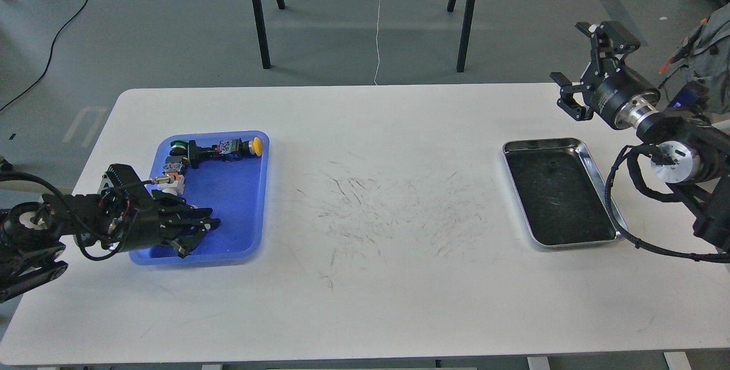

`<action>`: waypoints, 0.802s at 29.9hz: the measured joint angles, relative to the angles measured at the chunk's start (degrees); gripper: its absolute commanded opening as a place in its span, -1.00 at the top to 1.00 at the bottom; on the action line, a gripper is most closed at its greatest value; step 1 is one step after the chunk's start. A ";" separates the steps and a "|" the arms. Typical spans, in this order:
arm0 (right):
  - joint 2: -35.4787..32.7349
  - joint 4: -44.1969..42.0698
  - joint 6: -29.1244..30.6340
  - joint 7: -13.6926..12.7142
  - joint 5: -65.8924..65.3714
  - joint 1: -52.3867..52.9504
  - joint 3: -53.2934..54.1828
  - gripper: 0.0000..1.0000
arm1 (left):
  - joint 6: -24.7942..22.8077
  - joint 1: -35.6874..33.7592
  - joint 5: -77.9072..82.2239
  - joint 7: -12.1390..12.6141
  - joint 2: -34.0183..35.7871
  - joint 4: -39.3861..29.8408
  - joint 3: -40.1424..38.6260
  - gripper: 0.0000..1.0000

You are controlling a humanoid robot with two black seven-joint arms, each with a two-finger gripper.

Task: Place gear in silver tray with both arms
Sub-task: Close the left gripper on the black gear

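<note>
My left gripper (197, 233) reaches low into the near left part of the blue tray (251, 199). Its dark fingers sit close together, and I cannot make out whether anything is between them. The gear is hidden; I cannot tell it apart from the black gripper. At the right of the table lies the silver tray (542, 143), with nothing in it but a small dark speck on its scratched floor. My right gripper (583, 65) hangs open above the table's far right corner, behind the silver tray and apart from it.
Several small parts lie along the blue tray's back edge: a yellow push button (258, 145), a green-capped part (179, 143) and a sensor with an orange end (171, 167). The white table (388, 210) is scuffed in the middle. Black table legs stand behind it.
</note>
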 measured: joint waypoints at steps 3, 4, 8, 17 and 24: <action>-0.16 -0.01 0.04 0.00 0.00 0.00 0.00 -0.96 | -0.01 0.03 0.01 0.11 -0.01 0.03 0.30 0.26; -0.16 -0.02 0.06 0.00 0.00 0.00 0.00 -0.96 | -0.02 0.05 0.01 0.12 0.00 0.05 0.36 0.25; -0.17 -0.10 0.08 0.00 0.00 0.00 0.00 -0.96 | -0.23 0.13 0.02 0.14 0.10 0.04 0.45 0.24; -0.17 -0.14 0.09 0.00 -0.02 0.04 0.25 -0.96 | -0.36 0.19 0.04 0.03 0.29 0.12 1.46 0.21; -0.17 -0.14 0.09 0.00 0.00 0.12 0.27 -0.96 | -0.35 0.19 0.04 -0.08 0.40 0.34 1.47 0.37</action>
